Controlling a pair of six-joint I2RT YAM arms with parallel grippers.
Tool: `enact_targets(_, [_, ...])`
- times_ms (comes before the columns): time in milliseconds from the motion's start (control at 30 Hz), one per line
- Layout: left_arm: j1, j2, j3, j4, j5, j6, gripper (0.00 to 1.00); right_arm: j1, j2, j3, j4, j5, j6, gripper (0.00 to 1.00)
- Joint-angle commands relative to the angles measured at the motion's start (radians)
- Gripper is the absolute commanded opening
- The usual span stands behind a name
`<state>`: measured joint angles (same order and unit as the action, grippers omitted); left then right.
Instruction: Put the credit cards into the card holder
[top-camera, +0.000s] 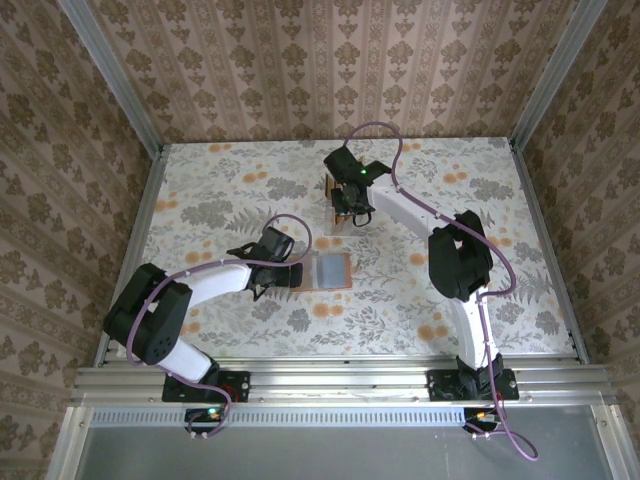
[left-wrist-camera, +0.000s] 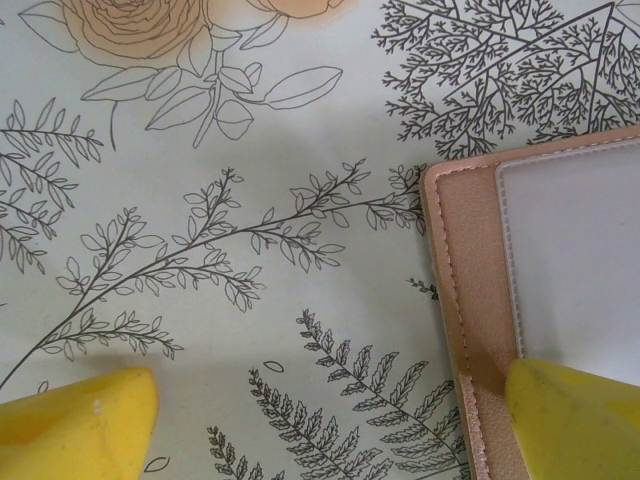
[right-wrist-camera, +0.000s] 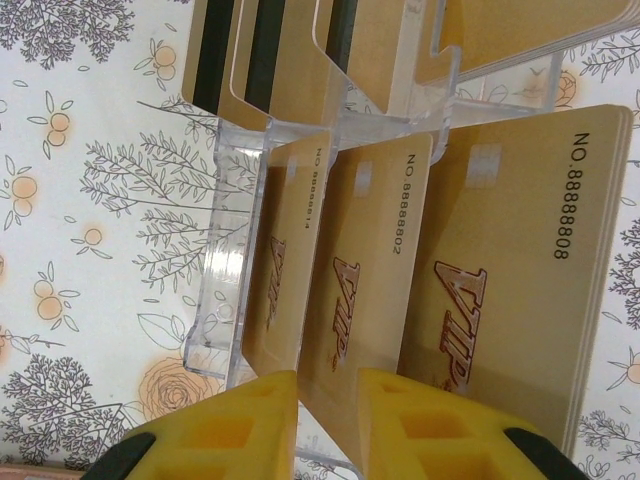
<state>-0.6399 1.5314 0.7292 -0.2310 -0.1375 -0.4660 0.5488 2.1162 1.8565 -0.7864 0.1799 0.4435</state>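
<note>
The card holder (top-camera: 328, 272) lies open and flat on the table, salmon leather (left-wrist-camera: 465, 260) round a greyish clear pocket (left-wrist-camera: 580, 250). My left gripper (top-camera: 283, 272) (left-wrist-camera: 330, 430) is open wide at its left edge. One yellow fingertip (left-wrist-camera: 575, 420) is over the leather, the other over bare table. Several golden credit cards (right-wrist-camera: 520, 260) stand in a clear stand (right-wrist-camera: 225, 300). My right gripper (top-camera: 345, 207) (right-wrist-camera: 328, 410) is at the stand. Its jaws stand narrowly apart on either side of the middle card (right-wrist-camera: 375, 260), with a sliver of gap beside it.
More cards with black stripes (right-wrist-camera: 270, 60) sit in the stand's further rows. The stand is at the table's back middle (top-camera: 342, 215). Papered walls enclose the table on three sides, and the floral tablecloth (top-camera: 220, 200) lies bare to the left.
</note>
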Motion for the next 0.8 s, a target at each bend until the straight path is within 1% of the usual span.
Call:
enact_targets(0, [0.005,0.017,0.005,0.015,0.010,0.021,0.91,-0.004,-0.001,0.029,-0.018,-0.013,-0.010,0.25])
enact_targets(133, [0.005,0.023,0.007,0.017,0.013,0.021,0.91,-0.003,-0.028,0.029,-0.019,0.003,-0.020,0.26])
enact_targets(300, [0.005,0.031,0.006,0.023,0.017,0.022,0.91,-0.003,-0.047,0.033,-0.022,0.052,-0.034,0.26])
enact_targets(500, [0.006,0.033,0.009,0.022,0.018,0.024,0.90,-0.003,-0.017,0.062,-0.057,0.094,-0.052,0.27])
enact_targets(767, [0.011,0.035,0.008,0.025,0.021,0.028,0.90,-0.003,0.007,0.067,-0.063,0.096,-0.056,0.28])
